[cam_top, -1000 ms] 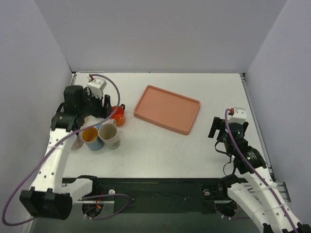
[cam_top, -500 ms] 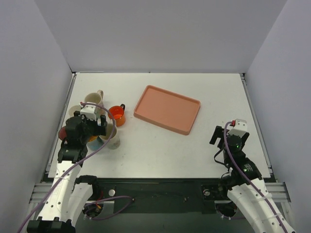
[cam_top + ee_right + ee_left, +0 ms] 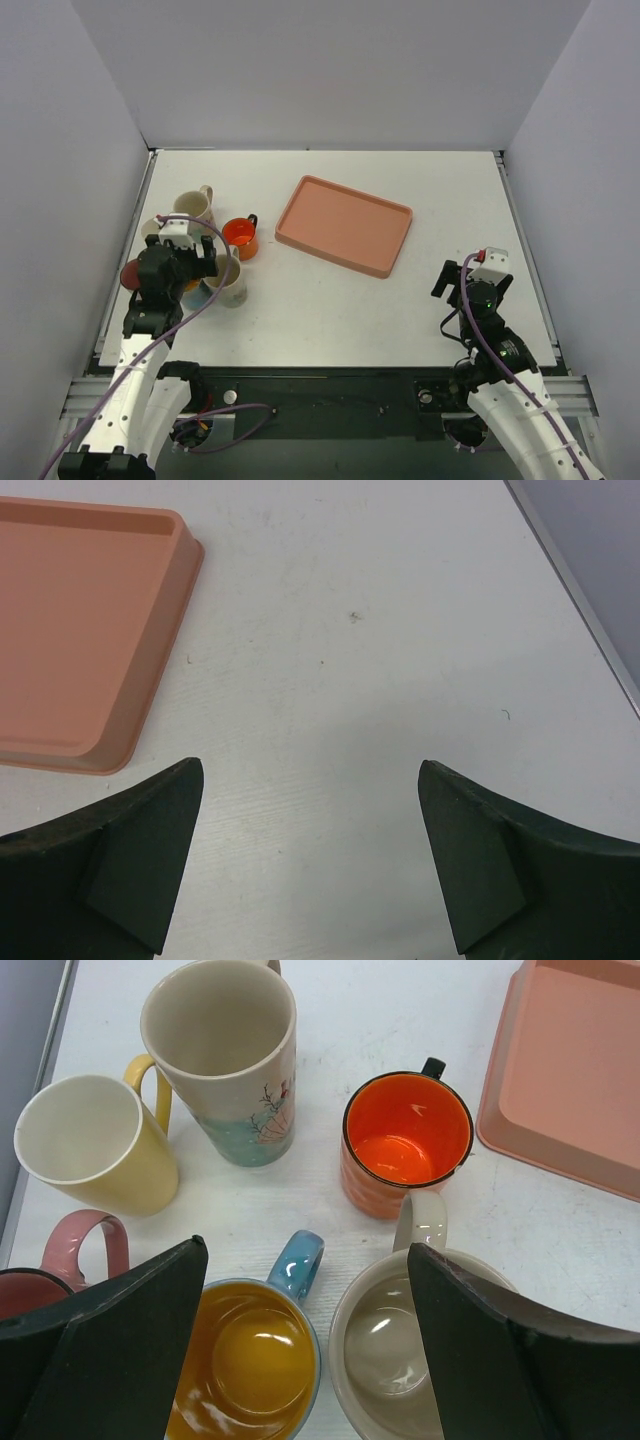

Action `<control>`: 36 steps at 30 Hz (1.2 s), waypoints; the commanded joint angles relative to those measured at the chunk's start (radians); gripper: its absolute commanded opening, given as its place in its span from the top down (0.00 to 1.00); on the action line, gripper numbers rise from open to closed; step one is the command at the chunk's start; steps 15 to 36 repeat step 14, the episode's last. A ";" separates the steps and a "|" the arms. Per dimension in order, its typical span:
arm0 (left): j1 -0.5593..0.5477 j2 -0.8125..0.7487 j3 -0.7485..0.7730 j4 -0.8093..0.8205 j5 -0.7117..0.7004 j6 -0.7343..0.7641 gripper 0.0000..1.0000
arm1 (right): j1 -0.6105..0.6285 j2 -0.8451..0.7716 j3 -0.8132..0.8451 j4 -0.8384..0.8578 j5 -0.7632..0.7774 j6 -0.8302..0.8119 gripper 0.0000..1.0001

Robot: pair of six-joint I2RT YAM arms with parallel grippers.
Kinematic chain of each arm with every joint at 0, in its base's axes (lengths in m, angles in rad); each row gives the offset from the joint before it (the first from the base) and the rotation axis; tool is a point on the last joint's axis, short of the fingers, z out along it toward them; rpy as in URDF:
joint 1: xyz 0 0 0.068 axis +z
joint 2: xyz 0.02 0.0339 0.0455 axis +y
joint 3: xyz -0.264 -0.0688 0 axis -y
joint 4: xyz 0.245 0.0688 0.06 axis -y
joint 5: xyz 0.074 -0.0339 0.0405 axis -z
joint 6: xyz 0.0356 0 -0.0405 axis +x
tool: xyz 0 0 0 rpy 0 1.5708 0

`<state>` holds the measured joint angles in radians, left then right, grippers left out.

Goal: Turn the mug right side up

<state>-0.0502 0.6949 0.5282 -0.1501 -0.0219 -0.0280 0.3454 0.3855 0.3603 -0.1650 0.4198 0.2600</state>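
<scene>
Top external: the mug cluster (image 3: 205, 260) sits at the left side of the counter (image 3: 330, 310), well apart from the salmon tray (image 3: 345, 225). The left pincer (image 3: 195, 268) hovers over the cluster's near side; the right pincer (image 3: 468, 283) is parked over bare counter, evidently idle. Left wrist: jaws spread wide, gripping nothing, above the blue mug (image 3: 250, 1360) and beige mug (image 3: 400, 1345); the orange mug (image 3: 405, 1145), tall cream mug (image 3: 225, 1060) and yellow mug (image 3: 85, 1145) stand beyond. Every mouth seen faces up, so the task mug, whichever it is, appears righted. Right wrist: jaws wide and empty, tray corner at left.
</scene>
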 commanded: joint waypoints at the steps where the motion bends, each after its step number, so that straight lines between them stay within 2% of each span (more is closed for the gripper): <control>1: 0.007 -0.009 -0.004 0.046 0.003 -0.018 0.08 | -0.008 -0.007 -0.008 0.036 0.011 -0.002 0.17; 36: 0.007 -0.003 0.004 0.047 -0.015 -0.021 0.09 | -0.008 -0.007 -0.009 0.038 -0.009 -0.002 0.17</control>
